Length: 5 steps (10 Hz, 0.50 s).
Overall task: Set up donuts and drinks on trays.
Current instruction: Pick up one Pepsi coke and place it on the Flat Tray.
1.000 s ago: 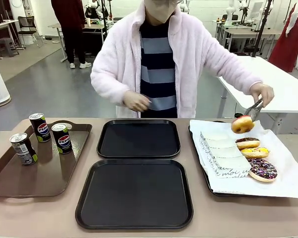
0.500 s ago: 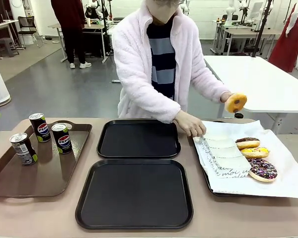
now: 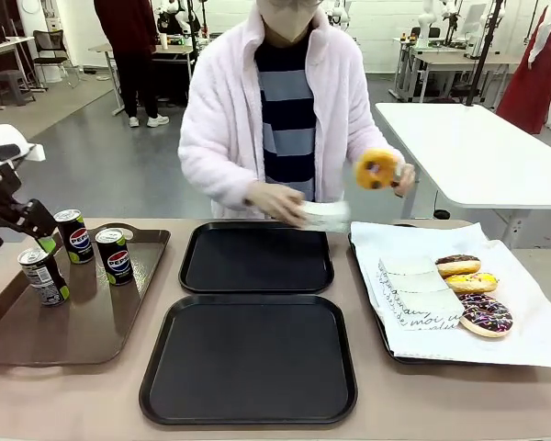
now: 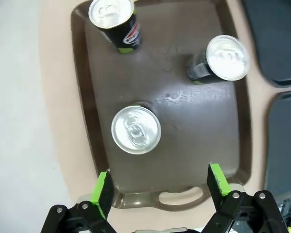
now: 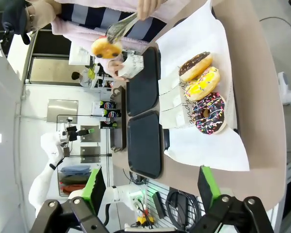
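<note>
Your left claw [image 4: 160,183] is hanging wide open and holding nothing above the near end of the glossy brown tray [image 4: 184,121], which is lying along the worktop's left edge. Three drinks are standing upright on that tray. The nearest can [image 4: 136,130] is showing its silver top just ahead of the green pads [image 4: 103,187], without touching them. The other two cans [image 3: 73,235] are standing toward the far edge.

Your right claw [image 5: 151,187] is also gaping wide and gripping nothing, and it is looking down on the worktop's right end.

The two black trays are lying mid-worktop, one [image 3: 257,257] toward the far edge and one [image 3: 248,358] toward the near edge.

Three donuts [image 3: 471,282] are resting in a row on the white paper [image 3: 533,331] at the right edge, beside a stack of paper holders [image 3: 413,285].

At the far edge, a person is lifting a fourth, golden donut [image 3: 376,170] in tongs. The person's other hand is holding a paper holder [image 3: 326,216] above the far tray's right corner.
</note>
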Motion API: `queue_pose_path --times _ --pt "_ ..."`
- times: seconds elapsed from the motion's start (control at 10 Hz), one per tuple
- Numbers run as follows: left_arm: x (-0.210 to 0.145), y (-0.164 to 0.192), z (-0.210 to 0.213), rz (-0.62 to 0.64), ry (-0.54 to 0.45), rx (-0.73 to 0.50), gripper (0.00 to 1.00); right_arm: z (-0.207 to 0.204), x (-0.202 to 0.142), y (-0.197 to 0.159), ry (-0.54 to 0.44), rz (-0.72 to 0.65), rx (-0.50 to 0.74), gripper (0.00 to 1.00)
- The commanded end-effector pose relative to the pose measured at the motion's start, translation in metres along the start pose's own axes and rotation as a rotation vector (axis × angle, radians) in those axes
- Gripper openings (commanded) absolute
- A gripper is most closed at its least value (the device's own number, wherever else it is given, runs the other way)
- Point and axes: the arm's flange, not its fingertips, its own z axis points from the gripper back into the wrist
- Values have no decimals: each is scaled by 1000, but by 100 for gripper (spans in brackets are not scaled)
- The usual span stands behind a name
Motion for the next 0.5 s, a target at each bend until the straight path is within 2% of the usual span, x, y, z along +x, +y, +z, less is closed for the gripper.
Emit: queue_pose_path --times 0.0,0.2,0.3,0.4 --pt "14 5 -5 28 42 49 100 1 1 -1 -11 14 19 100" --pt "19 16 -6 27 94 -23 100 1 1 -1 -11 14 19 100" --pt "8 6 -12 9 37 26 100 1 1 -1 -11 14 19 100" --pt "8 6 -12 9 37 26 100 1 1 -1 -11 14 19 100"
